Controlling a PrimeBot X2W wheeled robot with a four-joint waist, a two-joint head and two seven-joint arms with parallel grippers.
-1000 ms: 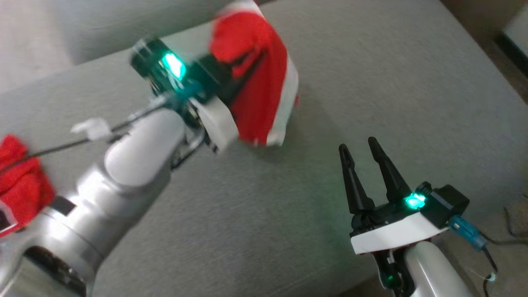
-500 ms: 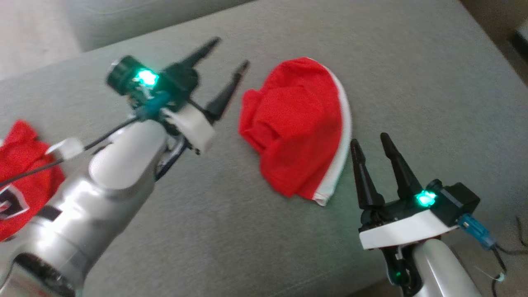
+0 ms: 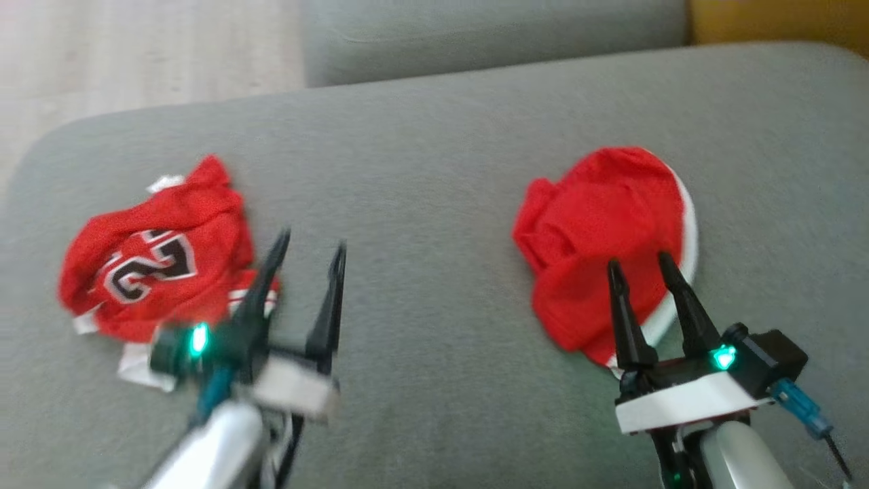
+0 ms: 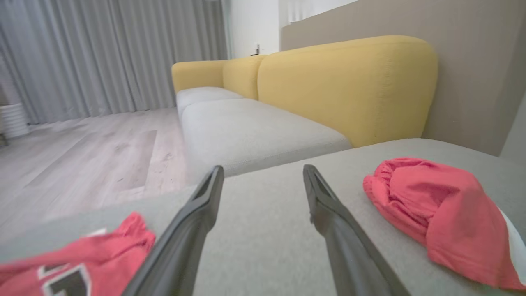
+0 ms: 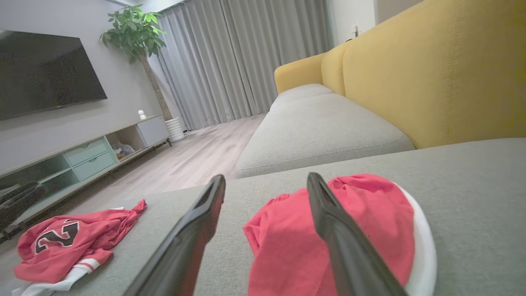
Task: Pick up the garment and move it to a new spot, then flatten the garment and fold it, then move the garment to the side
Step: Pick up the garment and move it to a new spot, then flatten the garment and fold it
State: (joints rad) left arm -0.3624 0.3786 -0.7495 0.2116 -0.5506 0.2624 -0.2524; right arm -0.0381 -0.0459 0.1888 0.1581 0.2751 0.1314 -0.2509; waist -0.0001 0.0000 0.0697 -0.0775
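I find my left hand [image 3: 312, 241] low over the grey cushion [image 3: 421, 204], fingers spread and empty, beside a crumpled red jersey [image 3: 156, 265] bearing a black-and-white number. My right hand [image 3: 639, 261] is likewise spread and holds nothing, with its tips over the near edge of the garment [image 3: 597, 210]. The garment, red with a white edge, lies folded in a rounded bundle on the cushion's right part, well apart from the jersey. The left hand appears blurred in the head view.

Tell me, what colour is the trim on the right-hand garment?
White, edging the red garment; clearest in the right wrist view.
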